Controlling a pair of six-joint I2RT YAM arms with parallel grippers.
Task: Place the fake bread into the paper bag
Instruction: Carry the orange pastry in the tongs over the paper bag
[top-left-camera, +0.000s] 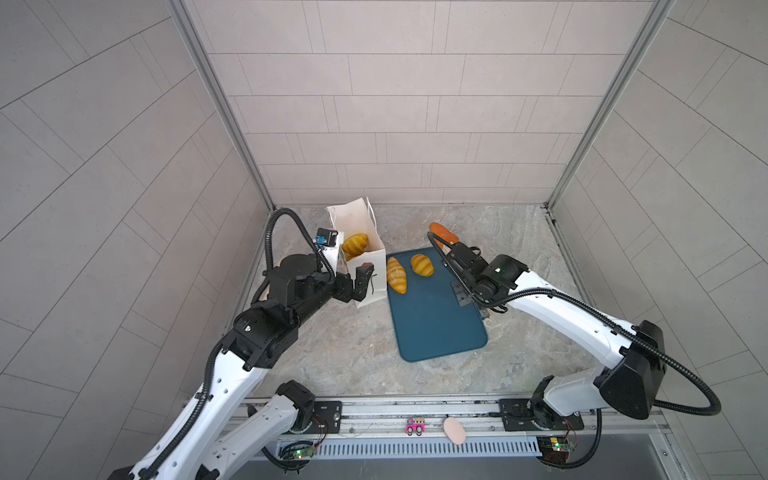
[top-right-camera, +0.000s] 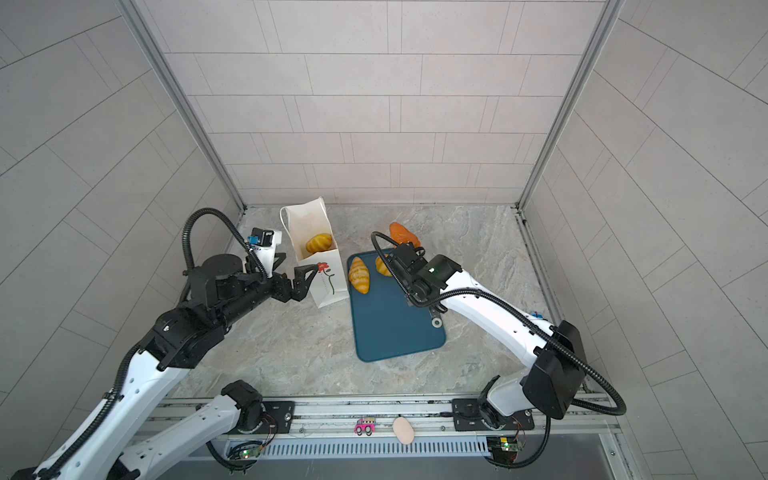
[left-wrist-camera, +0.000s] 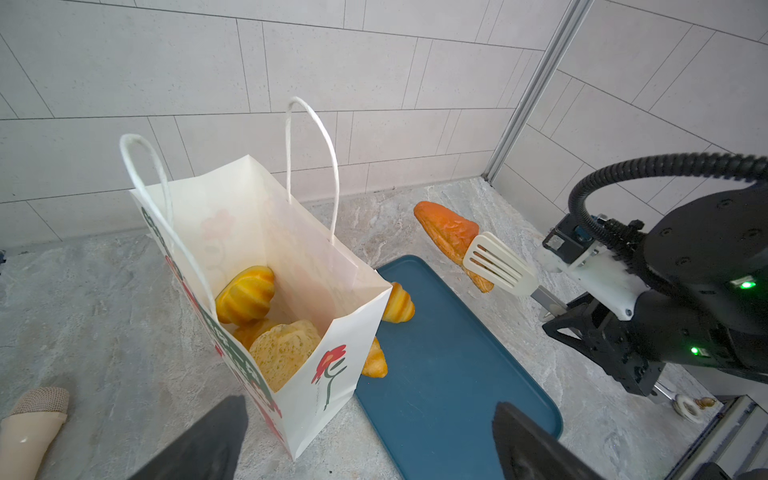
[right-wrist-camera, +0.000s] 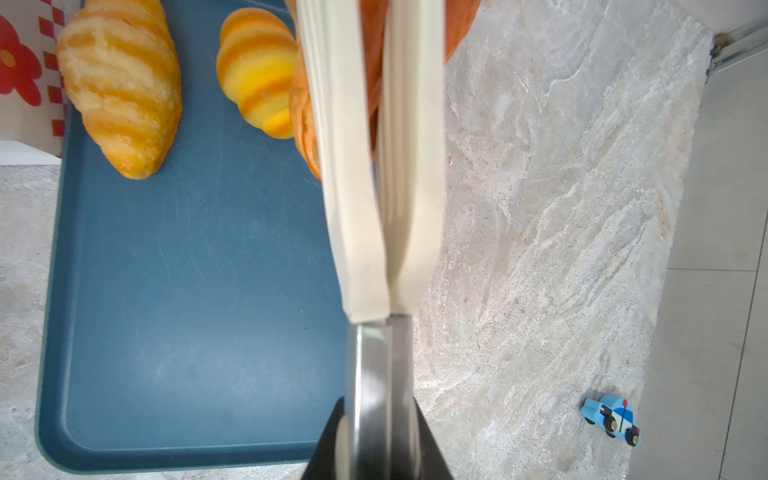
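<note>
Grey tiled walls (top-left-camera: 395, 124) closed in a marbled grey tabletop (top-left-camera: 340, 353), with a blue tray (top-left-camera: 436, 328) lying near its middle. Reckoned from the tray's centre in both top views, the paper bag (left-wrist-camera: 353, 332) stood upright and open-mouthed at about ten o'clock, its base just beside the tray's edge. Inside it lay a striped yellow roll (left-wrist-camera: 245, 295) beside a paler piece (left-wrist-camera: 284, 353). At about nine o'clock the left gripper (left-wrist-camera: 368, 403) hung with its jaws spread wide and grasping nothing, one finger in front of the bag's flowered face and the other to the bag's side. A long striped croissant (top-left-camera: 396, 275) lay on the tray toward eleven o'clock. A rounder striped croissant (top-left-camera: 422, 264) sat just beside it, nearer twelve. The right gripper (right-wrist-camera: 380, 453) was clamped on the steel handles of a pair of white-tipped tongs (left-wrist-camera: 498, 266). The tong tips pinched one end of the orange-brown loaf (left-wrist-camera: 446, 228). That loaf was tilted past the tray's far edge at about twelve o'clock; whether it touched the tabletop could not be told. At six o'clock a pink egg-shaped thing (top-left-camera: 454, 431) and a pink toy car (top-left-camera: 415, 427) rested on the front rail.
</note>
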